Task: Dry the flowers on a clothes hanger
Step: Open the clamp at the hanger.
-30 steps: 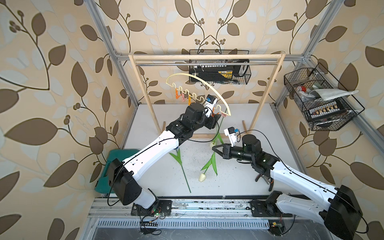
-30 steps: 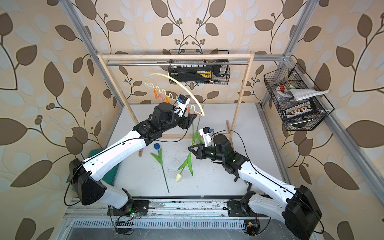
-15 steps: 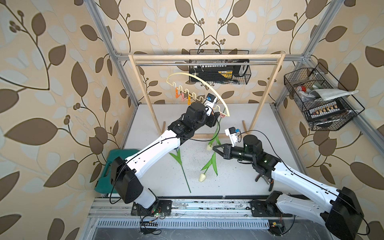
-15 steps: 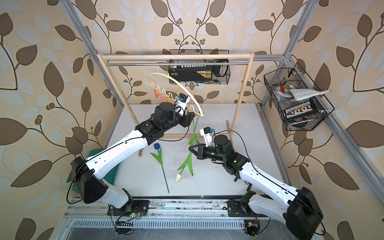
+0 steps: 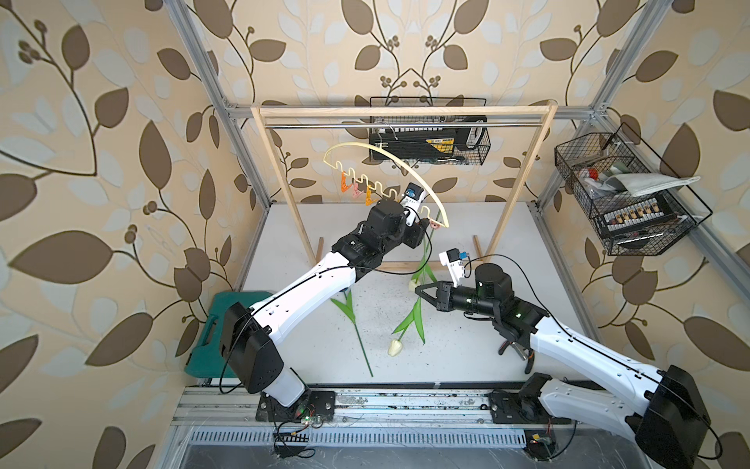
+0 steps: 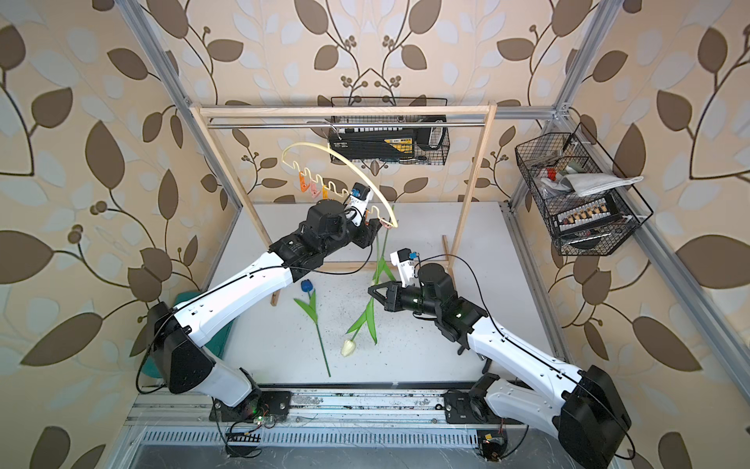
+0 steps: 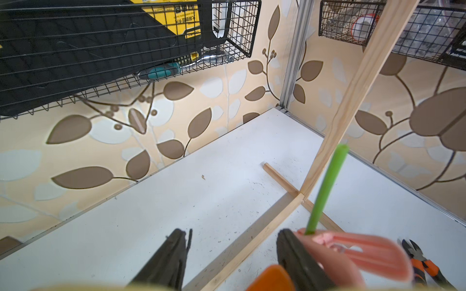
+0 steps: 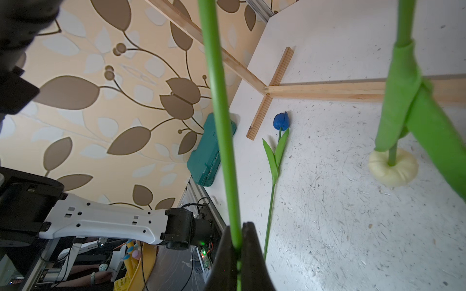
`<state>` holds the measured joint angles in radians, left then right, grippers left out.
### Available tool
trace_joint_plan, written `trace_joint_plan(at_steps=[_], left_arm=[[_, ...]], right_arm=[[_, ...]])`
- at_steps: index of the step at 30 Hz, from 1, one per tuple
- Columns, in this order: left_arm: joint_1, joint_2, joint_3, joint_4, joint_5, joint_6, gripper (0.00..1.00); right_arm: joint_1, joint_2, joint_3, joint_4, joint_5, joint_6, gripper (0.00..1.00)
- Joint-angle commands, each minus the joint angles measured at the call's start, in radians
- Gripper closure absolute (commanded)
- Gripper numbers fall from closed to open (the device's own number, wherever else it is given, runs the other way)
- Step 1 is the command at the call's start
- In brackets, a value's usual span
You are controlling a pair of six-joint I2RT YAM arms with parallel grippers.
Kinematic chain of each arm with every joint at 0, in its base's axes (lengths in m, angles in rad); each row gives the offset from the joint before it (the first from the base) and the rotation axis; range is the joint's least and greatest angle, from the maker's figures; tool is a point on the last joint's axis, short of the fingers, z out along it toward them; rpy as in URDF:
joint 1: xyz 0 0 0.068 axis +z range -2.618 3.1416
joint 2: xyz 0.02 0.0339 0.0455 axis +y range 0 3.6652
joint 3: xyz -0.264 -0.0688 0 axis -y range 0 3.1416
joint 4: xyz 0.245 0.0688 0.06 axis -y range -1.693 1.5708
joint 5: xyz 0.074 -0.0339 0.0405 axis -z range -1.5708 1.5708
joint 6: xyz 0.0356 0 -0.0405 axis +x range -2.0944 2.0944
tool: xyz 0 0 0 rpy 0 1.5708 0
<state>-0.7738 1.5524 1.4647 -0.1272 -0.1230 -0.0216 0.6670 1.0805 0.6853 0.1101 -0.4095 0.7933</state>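
The cream clothes hanger (image 6: 302, 143) hangs from the rack's rod. Its pink clip (image 7: 353, 249) pinches one flower's green stem, and that flower's cream head (image 8: 392, 167) dangles head down. My left gripper (image 7: 232, 230) is open beside the pink clip, one finger touching it, with an orange clip (image 7: 272, 277) low between the jaws. My right gripper (image 8: 238, 225) is shut on a second flower's stem, whose cream head (image 5: 395, 347) hangs toward the front. The blue flower (image 6: 307, 285) lies on the table to the left.
The wooden rack (image 5: 401, 110) spans the back, its base bar on the table. Wire baskets hang on the back wall (image 5: 430, 142) and the right wall (image 5: 625, 195). A teal case (image 5: 219, 325) lies at the front left and pliers (image 7: 423, 264) at the front right.
My left gripper has edged slightly toward the hanger's right end and its jaws have narrowed a little. The right arm and the flowers have stayed put.
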Motion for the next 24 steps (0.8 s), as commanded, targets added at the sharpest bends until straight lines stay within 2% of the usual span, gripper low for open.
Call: trace_joint_plan(at_steps=[1,9,24], left_arm=[[-0.012,0.000,0.041,0.035,-0.026,0.022,0.43],[-0.013,-0.003,0.043,0.026,-0.028,0.015,0.55],[-0.013,-0.001,0.064,-0.018,-0.019,-0.035,0.70]], right_arm=[[-0.003,0.002,-0.007,0.025,-0.022,0.004,1.00],[-0.002,0.004,-0.006,0.029,-0.021,0.006,1.00],[-0.003,0.061,0.020,0.052,-0.028,0.015,1.00]])
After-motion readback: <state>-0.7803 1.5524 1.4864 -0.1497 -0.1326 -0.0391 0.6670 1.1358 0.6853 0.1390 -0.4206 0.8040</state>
